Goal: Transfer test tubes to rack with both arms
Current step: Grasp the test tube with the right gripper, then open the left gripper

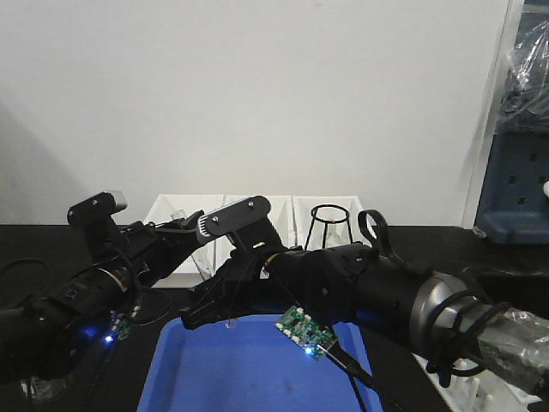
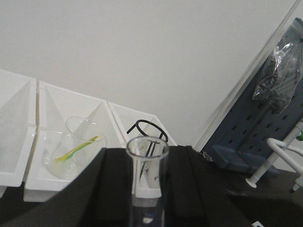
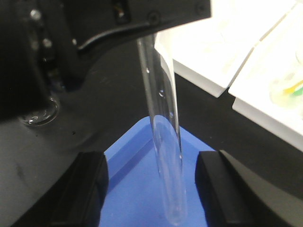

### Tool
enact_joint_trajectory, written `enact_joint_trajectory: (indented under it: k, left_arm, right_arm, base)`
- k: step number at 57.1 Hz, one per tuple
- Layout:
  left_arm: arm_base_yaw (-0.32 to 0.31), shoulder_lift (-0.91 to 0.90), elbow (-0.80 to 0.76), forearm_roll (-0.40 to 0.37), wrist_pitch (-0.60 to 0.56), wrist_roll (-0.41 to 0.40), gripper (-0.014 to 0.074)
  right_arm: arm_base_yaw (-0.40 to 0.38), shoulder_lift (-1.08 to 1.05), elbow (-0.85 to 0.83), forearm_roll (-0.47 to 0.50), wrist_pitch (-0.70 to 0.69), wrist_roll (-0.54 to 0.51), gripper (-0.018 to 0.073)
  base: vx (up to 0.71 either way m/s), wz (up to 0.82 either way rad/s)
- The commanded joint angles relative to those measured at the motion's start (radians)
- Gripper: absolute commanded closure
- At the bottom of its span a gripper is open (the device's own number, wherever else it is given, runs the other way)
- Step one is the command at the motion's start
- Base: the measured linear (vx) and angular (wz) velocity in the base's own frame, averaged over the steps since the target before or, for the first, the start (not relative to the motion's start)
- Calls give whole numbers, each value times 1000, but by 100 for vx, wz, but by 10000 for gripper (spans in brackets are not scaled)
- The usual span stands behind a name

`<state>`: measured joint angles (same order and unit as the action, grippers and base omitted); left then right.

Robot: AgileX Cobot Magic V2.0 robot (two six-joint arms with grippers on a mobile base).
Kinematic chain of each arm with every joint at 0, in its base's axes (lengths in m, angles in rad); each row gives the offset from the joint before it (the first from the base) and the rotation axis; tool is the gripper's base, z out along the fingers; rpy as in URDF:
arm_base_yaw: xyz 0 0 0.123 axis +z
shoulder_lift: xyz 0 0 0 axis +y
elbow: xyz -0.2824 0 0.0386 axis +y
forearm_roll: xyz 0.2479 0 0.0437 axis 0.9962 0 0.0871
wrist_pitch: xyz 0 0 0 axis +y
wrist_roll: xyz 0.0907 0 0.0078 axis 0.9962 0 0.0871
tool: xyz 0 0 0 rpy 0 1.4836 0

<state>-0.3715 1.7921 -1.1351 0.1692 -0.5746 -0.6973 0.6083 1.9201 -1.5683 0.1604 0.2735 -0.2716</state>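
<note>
- The left fingers (image 2: 113, 189) are clamping a test tube (image 2: 147, 184) between them, with its open mouth pointing up and back toward the left wrist camera.
- In the right wrist view the tube is hanging steeply and slightly tilted, its rounded end over the blue tray (image 3: 128, 161). I cannot tell whether the end is touching the tray.
- The right fingers (image 3: 83, 184) are standing wide, one on each side of the tube's lower part. There is a clear gap on both sides, and they are gripping nothing.
- This is looking like a handover from the left arm to the right, just ahead of the second grip.
- To do it well, the right fingers should be centring on the tube so that both pads are meeting the glass together. One pad arriving first would be pushing the tube sideways in the left grip.
- They should be closing gently and well below the left grip. The left fingers should be opening only once the right ones are holding firmly, or the tube is likely falling onto the tray.
- The rack (image 1: 467, 384) is showing only as a white edge at the lower right of the front view, just beside the tray on the right arm's side. Its holes are not showing.
- White bins (image 2: 61, 106), one holding a beaker (image 2: 71, 149), are standing at the back of the dark tabletop (image 3: 94, 94), well apart from the handover.
</note>
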Motion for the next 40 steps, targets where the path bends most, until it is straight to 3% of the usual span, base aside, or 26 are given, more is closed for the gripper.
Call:
enact_joint_trajectory:
  k: [1, 13, 24, 30, 40]
  left_arm:
    - [-5, -47, -34, -5, -91, -55, 591]
    - [-5, -47, -34, 80, -92, -154, 591]
    - [-5, -47, -34, 203, -116, -248, 591]
    - [-5, -47, -34, 255, -127, -255, 591]
    - [-5, -47, -34, 257, -126, -255, 591]
  right_arm:
    - [-2, -52, -42, 1, -107, -36, 79]
    - [-3, -52, -42, -8, -173, -36, 79]
    - [-2, -52, -42, -8, -167, -36, 79]
    - [-2, -52, -42, -15, -170, -36, 79]
    - [-5, -52, -42, -60, -175, -36, 83]
  base:
    - [0, 0]
    - [0, 0]
    - [0, 0]
    - [0, 0]
    - [0, 0]
